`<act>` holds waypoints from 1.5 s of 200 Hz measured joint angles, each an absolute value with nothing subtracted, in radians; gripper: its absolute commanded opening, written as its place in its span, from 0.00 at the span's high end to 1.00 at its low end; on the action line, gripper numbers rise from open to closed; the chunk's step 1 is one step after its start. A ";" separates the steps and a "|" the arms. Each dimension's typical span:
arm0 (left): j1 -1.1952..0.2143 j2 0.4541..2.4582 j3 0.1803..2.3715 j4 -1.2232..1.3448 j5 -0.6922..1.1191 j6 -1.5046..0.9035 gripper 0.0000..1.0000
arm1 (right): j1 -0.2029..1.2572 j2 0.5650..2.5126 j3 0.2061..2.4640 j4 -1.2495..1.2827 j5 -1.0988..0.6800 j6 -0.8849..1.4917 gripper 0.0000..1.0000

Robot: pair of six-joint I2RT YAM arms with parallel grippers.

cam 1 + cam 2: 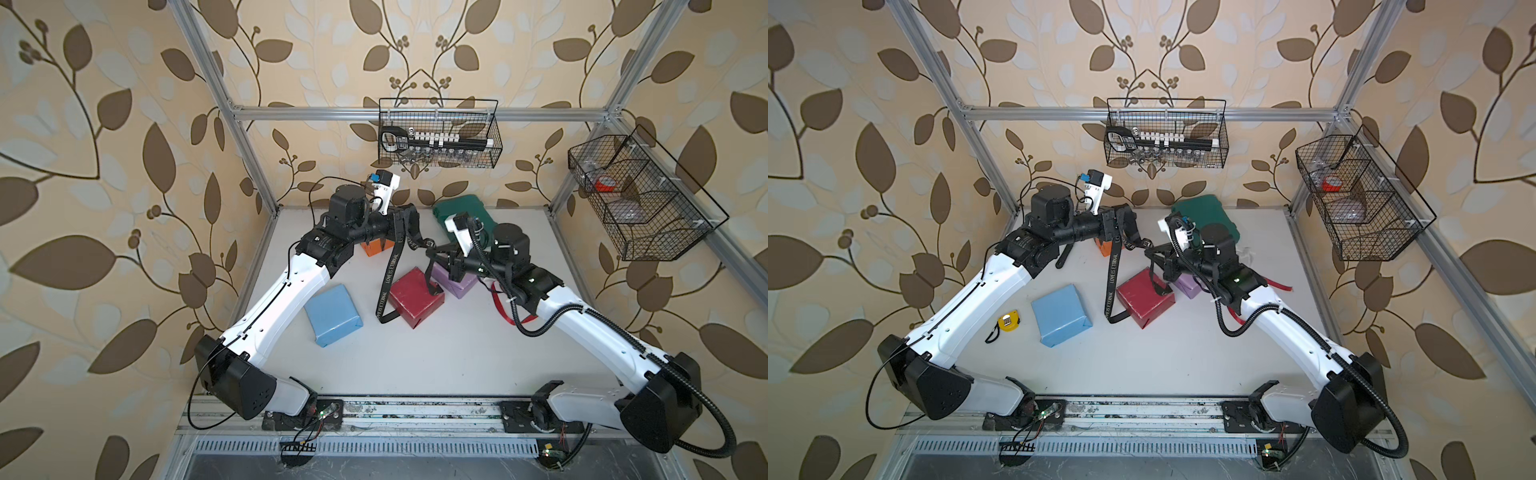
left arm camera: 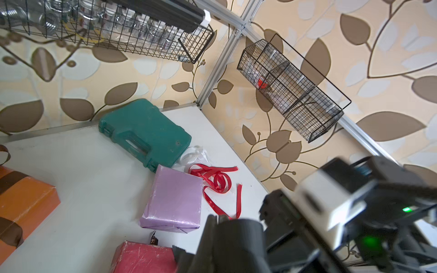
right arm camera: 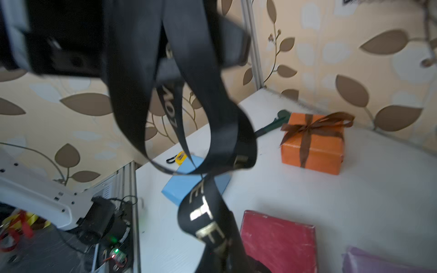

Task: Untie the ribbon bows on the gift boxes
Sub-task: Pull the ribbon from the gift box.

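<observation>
both the left gripper (image 1: 409,220) and right gripper (image 1: 436,252) pinch the black ribbon (image 1: 388,277), fully closed; it looks soft, slippery, light: grasp a flat tail.

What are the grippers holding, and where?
Both hold the black ribbon: left gripper at its raised loops, right gripper nearer the dark red box.
</observation>
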State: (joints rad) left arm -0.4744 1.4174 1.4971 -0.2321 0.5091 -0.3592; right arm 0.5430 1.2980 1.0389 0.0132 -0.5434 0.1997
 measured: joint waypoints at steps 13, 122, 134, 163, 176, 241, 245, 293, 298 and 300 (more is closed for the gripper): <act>-0.474 1.417 1.500 -0.228 0.511 -0.373 1.00 | 0.577 1.334 1.026 0.026 -0.561 0.218 0.99; -0.474 1.417 1.500 -0.214 0.523 -0.446 1.00 | 0.641 1.534 1.023 0.315 -0.611 0.294 0.54; -0.474 1.417 1.500 -0.212 0.524 -0.451 1.00 | 0.645 1.555 1.023 0.336 -0.611 0.304 0.58; -0.474 1.417 1.500 -0.211 0.524 -0.457 1.00 | 0.655 1.586 1.027 0.375 -0.612 0.337 0.58; -0.474 1.417 1.499 -0.208 0.522 -0.457 1.00 | 0.660 1.592 1.034 0.393 -0.615 0.356 0.51; -0.474 1.417 1.494 -0.212 0.488 -0.448 1.00 | 0.686 1.588 1.050 0.410 -0.632 0.364 0.36; -0.474 1.417 1.494 -0.213 0.488 -0.448 1.00 | 0.686 1.586 1.047 0.411 -0.632 0.366 0.36; -0.474 1.417 1.494 -0.192 0.490 -0.476 1.00 | 0.686 1.620 1.070 0.416 -0.608 0.382 0.74; -0.474 1.417 1.494 -0.190 0.489 -0.476 1.00 | 0.686 1.625 1.074 0.413 -0.602 0.381 0.80; -0.474 1.417 1.494 -0.190 0.489 -0.476 1.00 | 0.686 1.628 1.075 0.413 -0.602 0.385 0.83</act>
State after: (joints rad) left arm -0.4740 1.4174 1.4940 -0.1898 0.4889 -0.4759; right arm 0.6861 1.6283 1.0752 0.4133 -0.6022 0.3851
